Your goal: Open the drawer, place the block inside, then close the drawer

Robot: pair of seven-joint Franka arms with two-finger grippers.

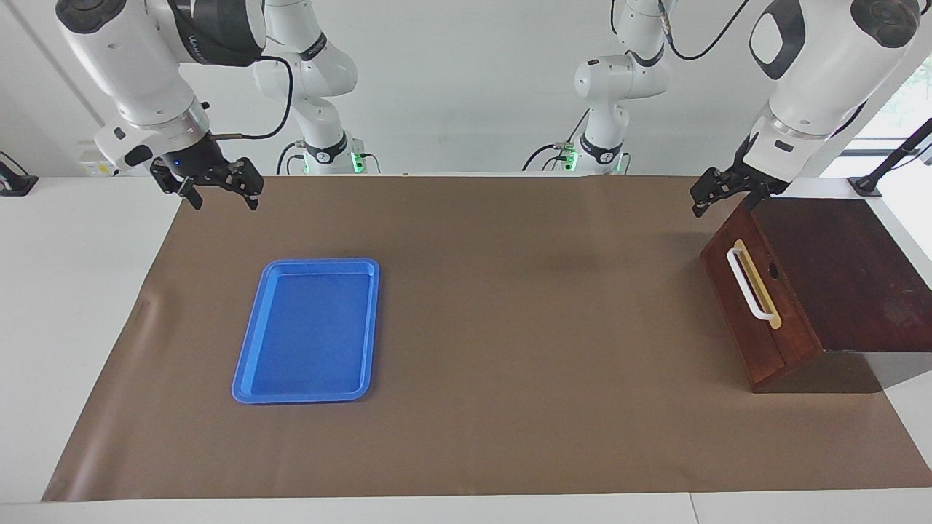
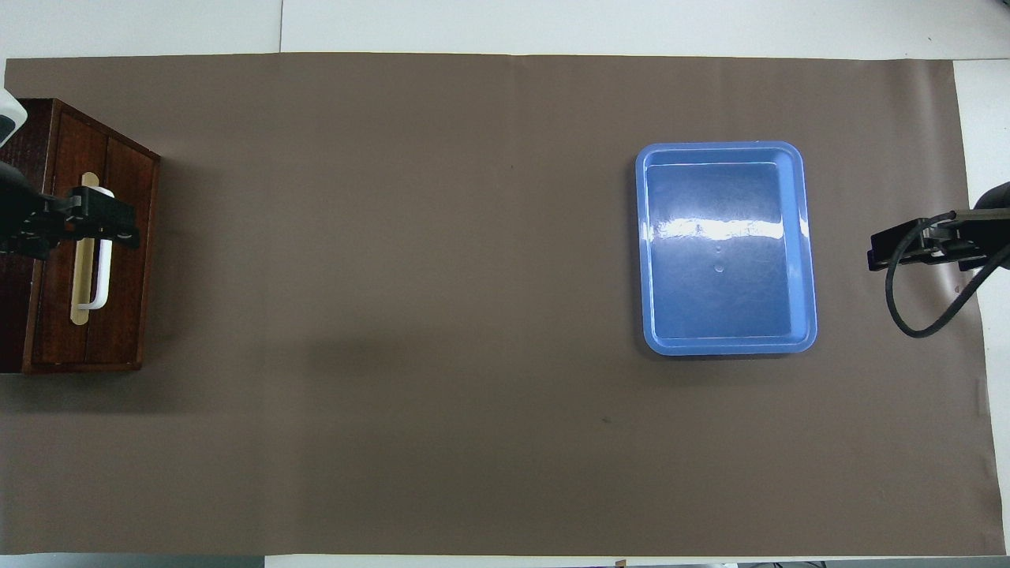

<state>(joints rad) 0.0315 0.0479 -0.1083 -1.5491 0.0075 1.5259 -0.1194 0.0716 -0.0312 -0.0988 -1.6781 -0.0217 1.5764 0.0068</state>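
The drawer [image 1: 786, 306] is shut, flush in its dark wooden box [image 1: 844, 269] at the left arm's end of the table. Its white bar handle [image 1: 750, 285] runs along a tan strip. In the overhead view the drawer [image 2: 67, 158] faces right. My left gripper [image 1: 706, 200] hangs in the air over the upper edge of the drawer front; from overhead my left gripper [image 2: 118, 225] covers part of the handle [image 2: 101, 276]. My right gripper [image 1: 222, 195] is open and empty, raised over the mat's edge at the right arm's end. The yellow block is out of view.
A flat blue tray [image 1: 247, 364] lies empty on the brown mat [image 1: 510, 327] toward the right arm's end; it also shows in the overhead view [image 2: 805, 237]. A black cable [image 2: 907, 315] loops from the right wrist.
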